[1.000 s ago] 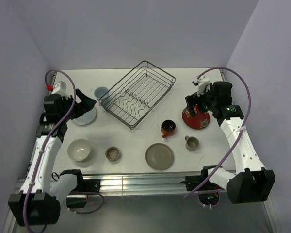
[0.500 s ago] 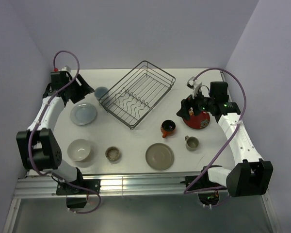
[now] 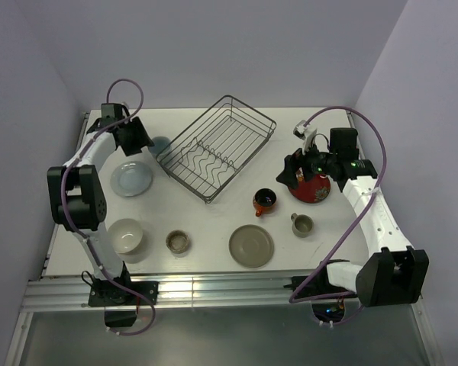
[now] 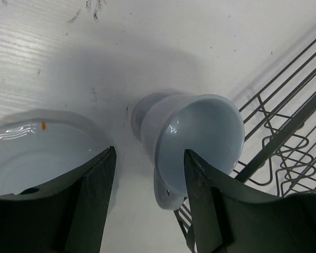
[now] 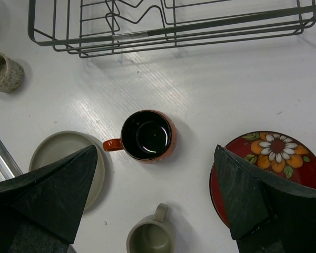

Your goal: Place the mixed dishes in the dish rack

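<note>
The left tool (image 4: 149, 153), spread, is just short of the blue-grey cup (image 4: 192, 137) beside the dish rack (image 4: 284, 128)

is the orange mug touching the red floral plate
Apart. The right wrist view shows a strip of bare white table between the orange mug and the red floral plate.

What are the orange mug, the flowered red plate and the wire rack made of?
The orange-red mug looks like glazed ceramic: it is glossy, with light glinting in its dark inside. The red floral plate also seems to be glazed ceramic, with a smooth painted pattern. The dish rack appears to be dark metal wire, probably coated; its thin bent rods look matte.
</note>
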You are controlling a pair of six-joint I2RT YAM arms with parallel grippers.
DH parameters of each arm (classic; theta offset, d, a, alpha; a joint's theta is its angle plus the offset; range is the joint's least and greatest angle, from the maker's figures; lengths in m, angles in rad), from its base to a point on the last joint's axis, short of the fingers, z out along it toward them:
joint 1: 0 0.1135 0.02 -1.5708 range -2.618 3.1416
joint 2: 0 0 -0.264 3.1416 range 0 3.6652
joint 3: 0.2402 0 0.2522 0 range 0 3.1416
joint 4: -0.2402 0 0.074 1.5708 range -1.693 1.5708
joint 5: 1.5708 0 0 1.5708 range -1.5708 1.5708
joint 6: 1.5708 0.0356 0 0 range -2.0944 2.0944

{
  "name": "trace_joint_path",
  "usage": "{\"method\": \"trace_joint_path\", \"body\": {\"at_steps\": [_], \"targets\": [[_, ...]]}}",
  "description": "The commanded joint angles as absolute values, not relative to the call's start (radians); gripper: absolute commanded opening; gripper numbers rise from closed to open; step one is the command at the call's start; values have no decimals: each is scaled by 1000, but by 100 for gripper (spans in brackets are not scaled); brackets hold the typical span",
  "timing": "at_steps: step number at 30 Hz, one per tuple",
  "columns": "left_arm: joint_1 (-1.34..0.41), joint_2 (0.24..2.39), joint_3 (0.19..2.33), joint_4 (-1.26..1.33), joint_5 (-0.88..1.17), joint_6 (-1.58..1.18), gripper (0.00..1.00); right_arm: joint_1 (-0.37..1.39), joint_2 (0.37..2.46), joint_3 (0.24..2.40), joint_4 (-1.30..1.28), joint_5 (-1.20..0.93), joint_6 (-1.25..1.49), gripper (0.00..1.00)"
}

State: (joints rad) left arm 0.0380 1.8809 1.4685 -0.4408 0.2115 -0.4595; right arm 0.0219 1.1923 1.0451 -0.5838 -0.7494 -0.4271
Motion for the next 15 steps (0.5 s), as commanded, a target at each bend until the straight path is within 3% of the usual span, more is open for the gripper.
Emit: {"method": "trace_joint_path", "body": {"at_steps": [1, 5, 9, 15], "targets": [[17, 1911, 1537, -454, 180, -425, 60, 23, 1203, 1054, -548, -759, -416, 99], [8, 1942, 1545, -457, 153, -416, 54, 23, 1204, 1058, -551, -756, -416, 99], [8, 1968, 1551, -456, 130, -417, 36, 23, 1204, 1060, -557, -759, -417, 99], [-18, 1974, 1543, -433, 130, -419, 25, 23, 1189, 1054, -564, -756, -423, 99]]}}
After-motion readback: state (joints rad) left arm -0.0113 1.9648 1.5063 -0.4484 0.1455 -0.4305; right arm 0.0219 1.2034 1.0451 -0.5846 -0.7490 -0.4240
